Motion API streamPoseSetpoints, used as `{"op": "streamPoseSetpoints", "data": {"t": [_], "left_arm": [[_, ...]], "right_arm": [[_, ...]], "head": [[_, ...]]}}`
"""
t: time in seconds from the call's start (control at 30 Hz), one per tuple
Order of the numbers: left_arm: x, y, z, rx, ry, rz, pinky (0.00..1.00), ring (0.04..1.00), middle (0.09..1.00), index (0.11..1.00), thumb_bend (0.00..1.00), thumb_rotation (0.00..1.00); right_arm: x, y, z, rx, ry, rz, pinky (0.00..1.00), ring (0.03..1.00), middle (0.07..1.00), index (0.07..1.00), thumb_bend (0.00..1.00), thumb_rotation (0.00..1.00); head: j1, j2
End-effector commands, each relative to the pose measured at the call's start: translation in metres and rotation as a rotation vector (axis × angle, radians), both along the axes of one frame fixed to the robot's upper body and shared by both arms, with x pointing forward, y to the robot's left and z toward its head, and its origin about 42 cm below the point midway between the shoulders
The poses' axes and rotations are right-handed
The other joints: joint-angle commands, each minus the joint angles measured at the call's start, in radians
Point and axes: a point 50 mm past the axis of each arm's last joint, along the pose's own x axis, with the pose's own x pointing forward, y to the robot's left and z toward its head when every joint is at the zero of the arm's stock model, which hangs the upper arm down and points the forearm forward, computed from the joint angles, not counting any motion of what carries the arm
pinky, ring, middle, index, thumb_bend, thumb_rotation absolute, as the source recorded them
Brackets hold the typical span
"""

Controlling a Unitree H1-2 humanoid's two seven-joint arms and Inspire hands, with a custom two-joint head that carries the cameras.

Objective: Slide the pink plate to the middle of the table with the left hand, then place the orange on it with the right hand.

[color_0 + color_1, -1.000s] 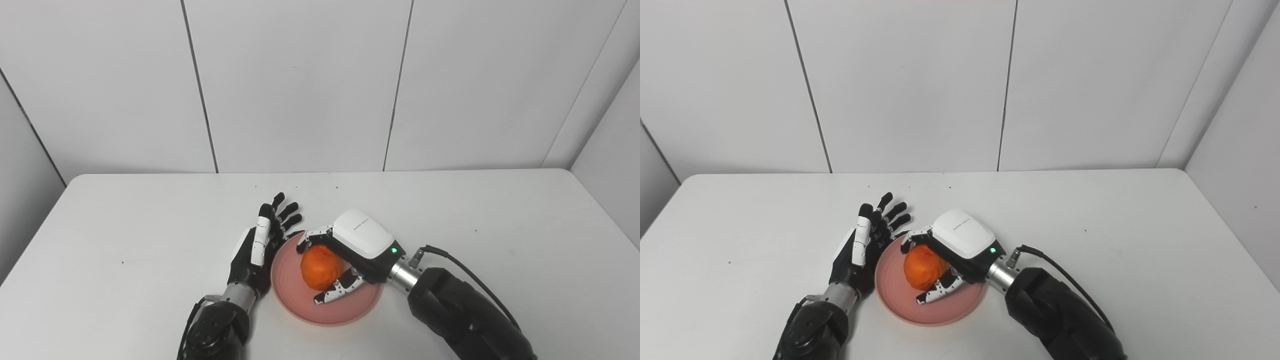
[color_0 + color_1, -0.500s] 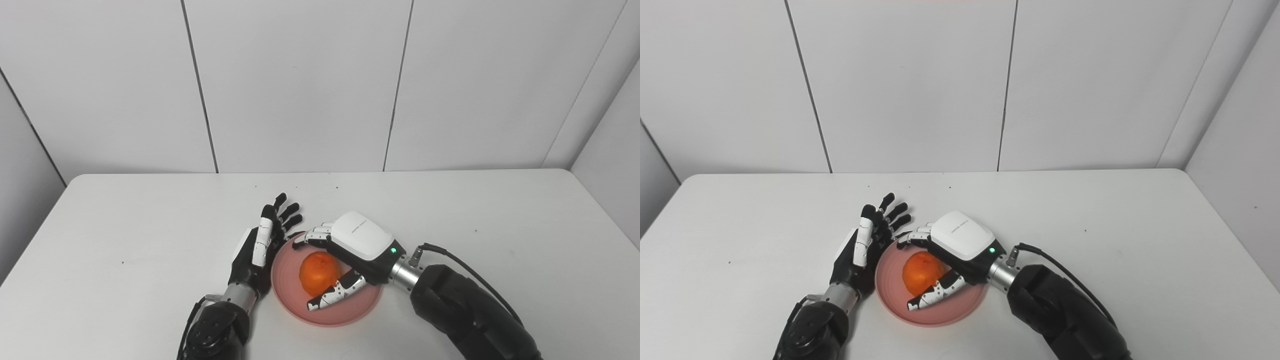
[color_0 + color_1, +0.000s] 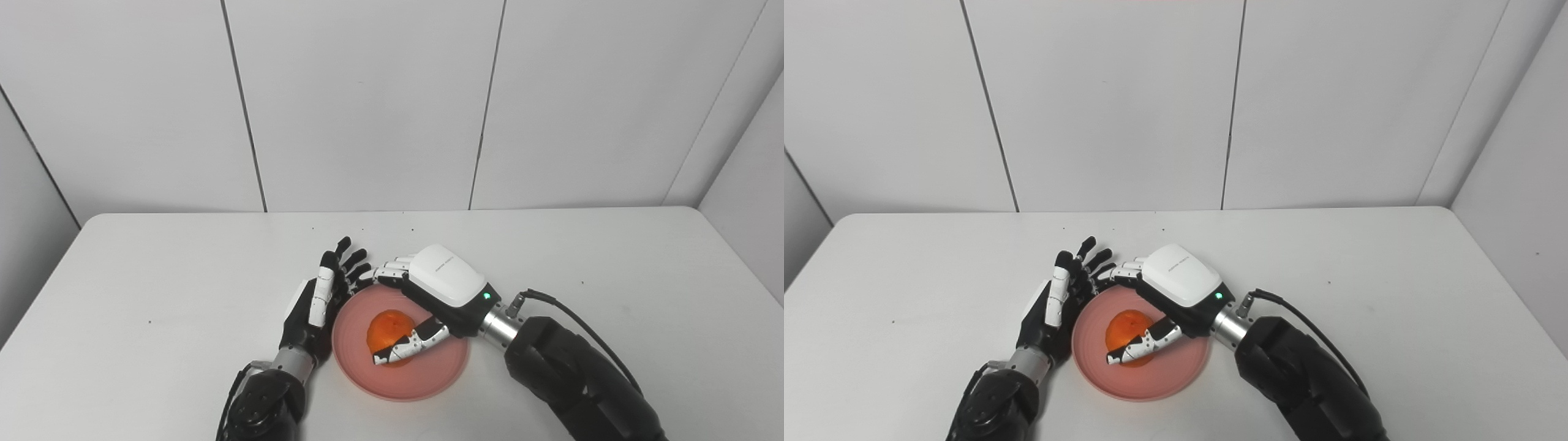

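Observation:
The pink plate (image 3: 429, 373) lies near the table's front middle, and the orange (image 3: 384, 324) rests on its centre. Above the orange hovers my right hand (image 3: 438, 288), open, its fingers spread past the plate's far rim and its thumb crossing in front of the fruit without gripping it. My left hand (image 3: 315, 300) stands open and edge-on against the plate's left rim, fingers pointing away from me. In the right eye view the orange (image 3: 1123, 327) is partly covered by the right thumb.
The white table (image 3: 153, 275) carries only a few small dark specks. Its back edge meets a white panelled wall (image 3: 367, 104), and side walls close in at left and right.
My right hand let go of the orange, which now sits on the plate. The hand opened, then rose and drew back toward the far rim. The left hand stayed put.

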Motion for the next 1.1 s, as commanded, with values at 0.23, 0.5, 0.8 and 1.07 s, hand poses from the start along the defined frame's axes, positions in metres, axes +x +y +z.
{"op": "streamPoseSetpoints", "data": {"t": [0.23,0.5,0.8,1.07], "left_arm": [[0.004,0.004,0.005,-0.016,-0.036,0.085,0.89,0.936,0.931,0.998,0.93,1.00],[0.006,0.011,0.009,0.034,-0.195,0.212,0.96,0.941,0.956,0.983,0.95,1.00],[0.008,0.019,0.011,0.231,-0.457,0.334,0.99,0.989,0.995,0.973,0.86,1.00],[0.013,0.022,0.015,0.233,-0.387,0.346,1.00,1.000,1.000,0.990,0.88,1.00]], "right_arm": [[0.009,-0.006,0.036,0.300,0.011,0.009,0.65,0.738,0.783,0.788,0.73,0.82],[0.020,-0.020,-0.003,0.613,0.232,-0.201,0.75,0.828,0.862,0.848,0.81,0.99],[0.022,-0.024,-0.042,1.063,0.472,-0.270,0.86,0.917,0.933,0.918,0.70,1.00],[0.021,-0.021,-0.056,1.316,0.604,-0.324,0.99,0.969,0.983,0.975,0.78,1.00]], "head": [[0.004,0.003],[0.006,0.005],[0.004,0.007],[0.005,0.009]]}}
